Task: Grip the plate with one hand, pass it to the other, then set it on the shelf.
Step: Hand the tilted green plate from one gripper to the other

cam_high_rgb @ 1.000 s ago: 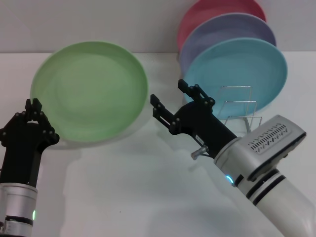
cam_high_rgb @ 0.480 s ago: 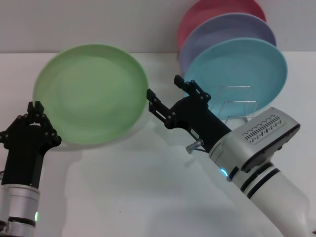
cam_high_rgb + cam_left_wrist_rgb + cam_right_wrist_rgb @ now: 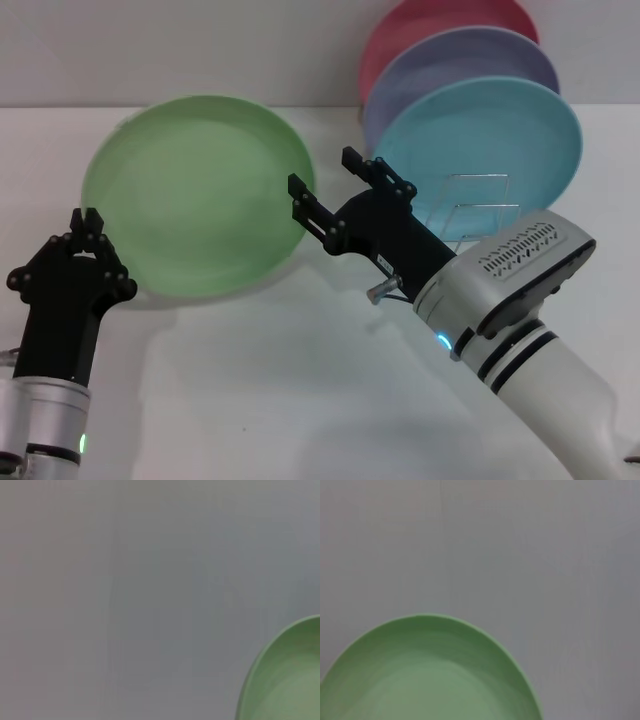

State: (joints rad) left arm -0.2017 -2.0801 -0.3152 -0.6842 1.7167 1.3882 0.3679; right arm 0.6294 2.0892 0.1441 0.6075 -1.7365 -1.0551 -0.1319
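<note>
While the left claw (image 3: 90, 222) grips the lower left rim of the green plate (image 3: 200, 190), its two black fingers pinched together on that edge, the plate is held up off the white counter (image 3: 290, 380) and tilted so its hollow face looks toward the robot. A faint shadow lies on the counter under its lower edge. The plate hangs over the counter's left half, toward the far edge.

The right claw (image 3: 322, 186) reaches in from the right, its jaws spread wide apart, one finger (image 3: 305, 205) against the plate's right rim and the other (image 3: 368, 168) standing clear; whether the rim sits fully between them cannot be told from the head view. It has hold of nothing. Its black wrist runs back to a white arm banded in black.

Near the far right corner of the counter stands the thin wire rack (image 3: 482, 215), just beyond the right arm. A light blue plate (image 3: 490, 145) stands upright in it at the front, a lavender plate (image 3: 470, 65) behind that, and a pink-red plate (image 3: 440, 20) at the back.

Each wrist view shows only part of the green plate's rim (image 3: 280, 680) (image 3: 427, 675) against a plain grey wall.
</note>
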